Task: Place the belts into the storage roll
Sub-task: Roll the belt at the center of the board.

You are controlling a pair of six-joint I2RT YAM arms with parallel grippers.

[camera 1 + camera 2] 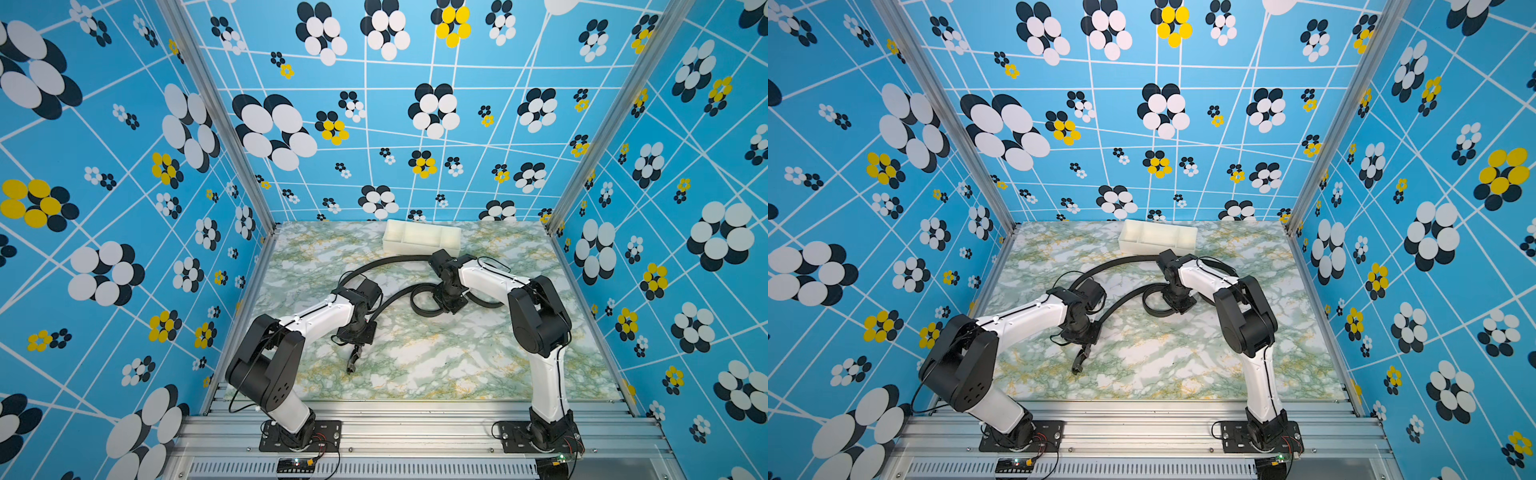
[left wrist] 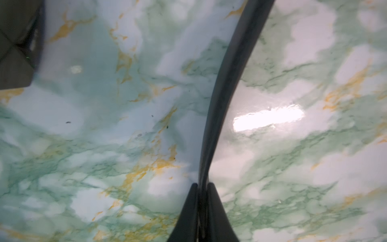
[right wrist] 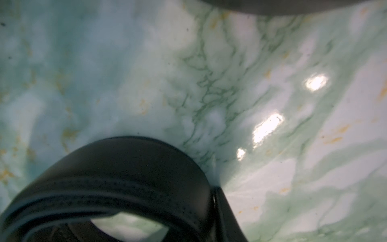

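On open table [image 1: 436, 365] before the storage roll [image 1: 415, 249]: left end effector [image 2: 202, 184] tight on belt [image 2: 230, 73], right end effector [image 1: 446, 307], hold unclear.

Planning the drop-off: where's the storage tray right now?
In both top views the storage tray sits at the far edge of the table, roughly centred, just behind the arc of a belt and the right arm's wrist.

Green-and-gold marbled tabletop [image 1: 415, 365]: an off-white divided tray [image 1: 419, 239] sits at its 12 o'clock edge. One black belt [image 1: 395, 259] arcs just short of it, and a second belt [image 3: 117, 167] loops near centre.
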